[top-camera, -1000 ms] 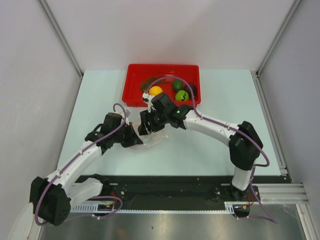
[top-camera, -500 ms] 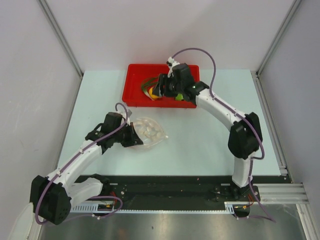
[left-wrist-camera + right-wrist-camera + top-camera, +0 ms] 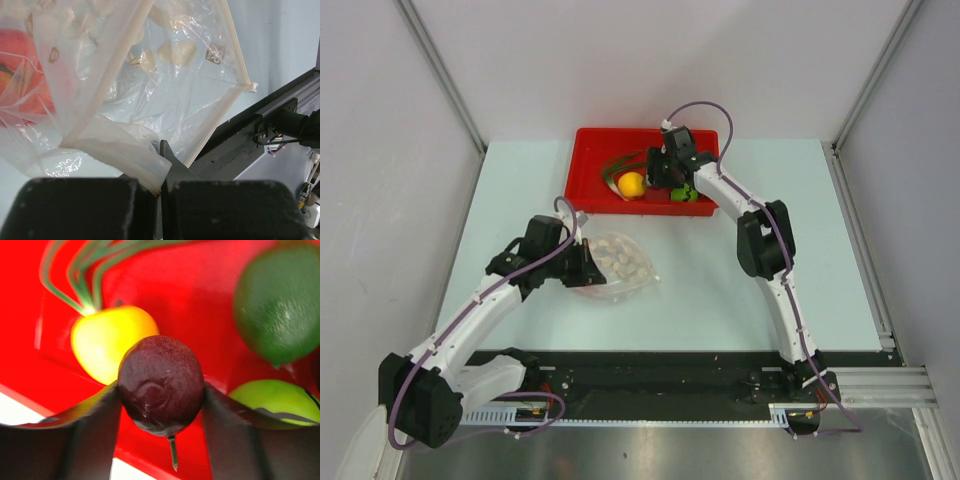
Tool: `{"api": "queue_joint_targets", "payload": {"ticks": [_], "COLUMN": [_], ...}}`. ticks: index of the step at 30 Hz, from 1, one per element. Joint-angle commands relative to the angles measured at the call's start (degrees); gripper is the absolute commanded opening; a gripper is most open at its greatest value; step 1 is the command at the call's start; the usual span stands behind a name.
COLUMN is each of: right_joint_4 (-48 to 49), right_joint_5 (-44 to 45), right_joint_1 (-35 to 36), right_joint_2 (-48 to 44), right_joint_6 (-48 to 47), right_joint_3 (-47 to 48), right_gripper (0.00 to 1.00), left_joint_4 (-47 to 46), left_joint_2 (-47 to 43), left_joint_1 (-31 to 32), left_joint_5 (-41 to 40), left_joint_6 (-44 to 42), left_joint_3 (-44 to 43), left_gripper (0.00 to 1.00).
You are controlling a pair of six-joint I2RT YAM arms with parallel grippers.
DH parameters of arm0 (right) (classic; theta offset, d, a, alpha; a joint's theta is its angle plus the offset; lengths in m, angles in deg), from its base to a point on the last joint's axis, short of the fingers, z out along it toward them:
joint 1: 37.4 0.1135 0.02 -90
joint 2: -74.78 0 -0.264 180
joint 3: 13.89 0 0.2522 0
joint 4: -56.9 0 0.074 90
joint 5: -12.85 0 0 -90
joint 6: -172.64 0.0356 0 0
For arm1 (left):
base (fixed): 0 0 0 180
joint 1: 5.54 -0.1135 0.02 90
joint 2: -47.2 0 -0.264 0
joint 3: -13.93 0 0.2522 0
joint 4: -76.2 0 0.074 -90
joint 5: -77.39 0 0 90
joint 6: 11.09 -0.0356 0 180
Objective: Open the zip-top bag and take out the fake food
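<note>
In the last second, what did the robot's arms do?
The right gripper swung from the bag away to the tray, where it holds a maroon fruit. The left gripper stayed shut on the bag's edge, and the bag barely shifted.

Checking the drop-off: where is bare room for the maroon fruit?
The red tray's near-left corner, left of the yellow fruit, is bare; its right end is crowded with green fruits. The table is bare left of the tray and between zip-top bag and right arm.

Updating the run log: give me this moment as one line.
left gripper: shut on bag edge | right gripper: gripping maroon fruit over red tray | in tray: yellow ball, green balls
</note>
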Motion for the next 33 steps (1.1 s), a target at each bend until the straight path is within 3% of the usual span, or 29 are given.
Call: {"api": "queue_joint_targets", "payload": {"ticks": [1,6,15,18,23,28,33], "right_joint_4": [-2.1,-3.3,-9.4,-10.2,-7.7,-6.0,-2.7], "right_joint_5": [1.6,0.5,-2.3,-2.8,-10.7,-14.8,-16.9], "right_joint_1": [-0.2,-0.2,2.7,4.4,7.7,14.3,18.5], "right_joint_2": [-0.3,-1.1,-13.9,-22.0,-34.8,-39.0,-36.8], "right_joint_6": [-0.2,-0.4,-1.0,-1.3,-0.4,2.2,5.3], "right_joint_3": [2.5,1.9,-5.2,-12.3,-27.3,-34.0,-36.3], "right_gripper": [0.7,0.82,0.8,0.75,0.59,0.44,0.38], "left_joint_4": [0.4,-0.9,-5.0,-6.7,-8.6,-10.6,-11.5], "left_joint_2": [-0.9,-2.4,-1.1,0.5,2.2,3.0,3.5], "left_joint_1": [-0.3,-0.3,-0.3,-0.3,-0.3,-0.2,0.4], "left_joint_5": [2.7,3.3,7.7,10.0,12.1,14.2,15.1], "left_joint_6": [-1.7,0.1,1.4,1.4,1.6,1.7,1.8], "left_joint_3": [-1.9,-1.2,-1.3,-1.8,-2.5,-2.3,-2.6], "left_gripper": [0.0,0.0,0.0,0.0,0.0,0.0,0.0]}}
